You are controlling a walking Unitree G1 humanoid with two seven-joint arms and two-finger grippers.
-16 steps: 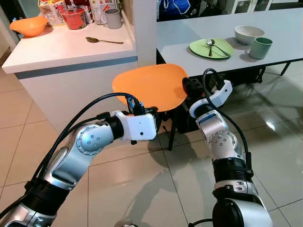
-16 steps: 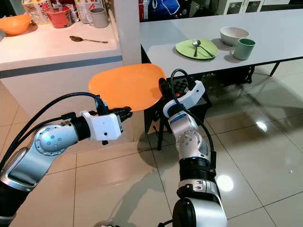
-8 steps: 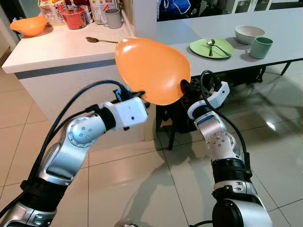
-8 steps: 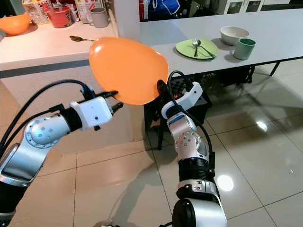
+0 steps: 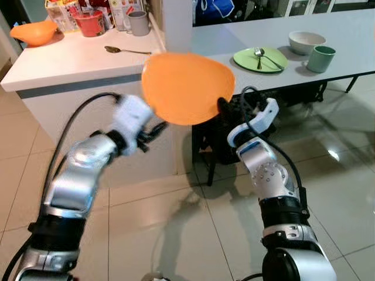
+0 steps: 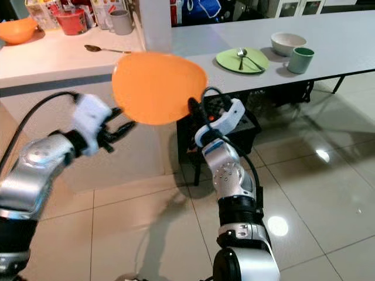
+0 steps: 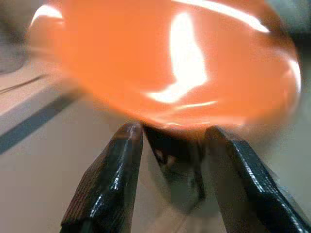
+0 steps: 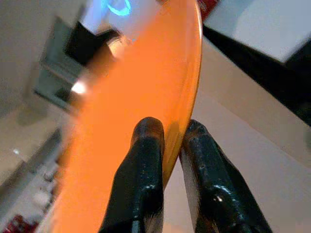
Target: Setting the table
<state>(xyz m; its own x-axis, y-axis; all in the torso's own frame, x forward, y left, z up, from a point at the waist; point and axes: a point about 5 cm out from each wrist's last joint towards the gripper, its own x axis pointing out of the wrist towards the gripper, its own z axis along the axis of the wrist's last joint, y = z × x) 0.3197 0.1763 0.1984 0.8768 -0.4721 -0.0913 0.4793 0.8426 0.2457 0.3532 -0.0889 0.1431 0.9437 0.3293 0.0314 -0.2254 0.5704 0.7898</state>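
Standing tilted in mid-air ahead of the robot, the orange plate (image 5: 186, 88) is held up in front of the white pillar (image 5: 177, 23), between the counter (image 5: 76, 61) and the long grey table (image 5: 328, 35). Its right edge is pinched by the right gripper (image 8: 170, 145), whose two black fingers (image 8: 143, 174) are closed on the rim, one on each face of the plate. The left gripper (image 5: 153, 130) is just below and to the left of the plate, off it, with its fingers (image 7: 109, 179) spread apart and nothing between them; that arm is blurred.

On the table sit a green plate (image 5: 260, 59) carrying a fork (image 5: 259, 57), with a pale bowl (image 5: 307, 41) and a green cup (image 5: 320, 58) close beside it to the right. On the counter lie a spoon (image 5: 124, 50), an orange bowl (image 5: 34, 33) at the far left corner, a red container (image 5: 90, 24), a grey mug (image 5: 139, 23) and some cartons (image 5: 61, 12) at the back edge. A dark crate (image 6: 234, 126) stands under the table behind the right arm. Glossy beige floor tiles (image 5: 176, 228) lie below.
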